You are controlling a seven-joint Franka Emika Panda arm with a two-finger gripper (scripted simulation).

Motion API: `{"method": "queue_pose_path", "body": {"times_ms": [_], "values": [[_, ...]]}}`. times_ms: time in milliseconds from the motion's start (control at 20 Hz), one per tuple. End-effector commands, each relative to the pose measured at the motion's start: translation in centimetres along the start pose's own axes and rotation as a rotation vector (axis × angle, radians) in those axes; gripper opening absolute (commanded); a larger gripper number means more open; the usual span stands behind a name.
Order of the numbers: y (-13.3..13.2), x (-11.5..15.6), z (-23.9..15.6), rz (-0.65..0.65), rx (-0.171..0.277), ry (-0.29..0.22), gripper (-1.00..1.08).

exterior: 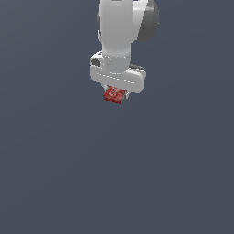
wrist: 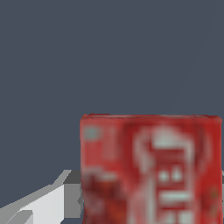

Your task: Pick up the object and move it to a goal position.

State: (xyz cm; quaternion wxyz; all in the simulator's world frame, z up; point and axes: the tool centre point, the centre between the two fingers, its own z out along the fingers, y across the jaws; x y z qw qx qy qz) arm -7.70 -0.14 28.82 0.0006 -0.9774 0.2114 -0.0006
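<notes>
The red box sits tucked directly under the white gripper, tilted, with only its lower part and one corner poking out below the gripper's body. Its upper part is hidden behind that body in the exterior view, and the fingers themselves are mostly covered, so the contact cannot be seen plainly; still, the box hangs between them with nothing beneath it, so the gripper is closed on it. In the wrist view the box fills much of the frame, its face blurred: pale markings show on the red, but no lettering can be read, and its bottom is cut off by the picture's border. A pale grey finger shows beside one edge of the box, apparently touching it.

The arm above is cut off at the top of the exterior view. Around the box lies a plain dark blue-grey surface, open on every side; how high the box stands above it cannot be told.
</notes>
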Motion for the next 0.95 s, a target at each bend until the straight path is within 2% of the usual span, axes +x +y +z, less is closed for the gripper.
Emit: {"method": "queue_pose_path", "body": {"times_ms": [0,450,900], "values": [[0.5,-0.3,-2.3,0.000,-0.001,-0.001,-1.00],[1.6,-0.6,-7.7,0.000,-0.001,-0.001,-1.00],[1.7,-0.5,-8.8,0.000,-0.002,-0.001,-1.00]]}}
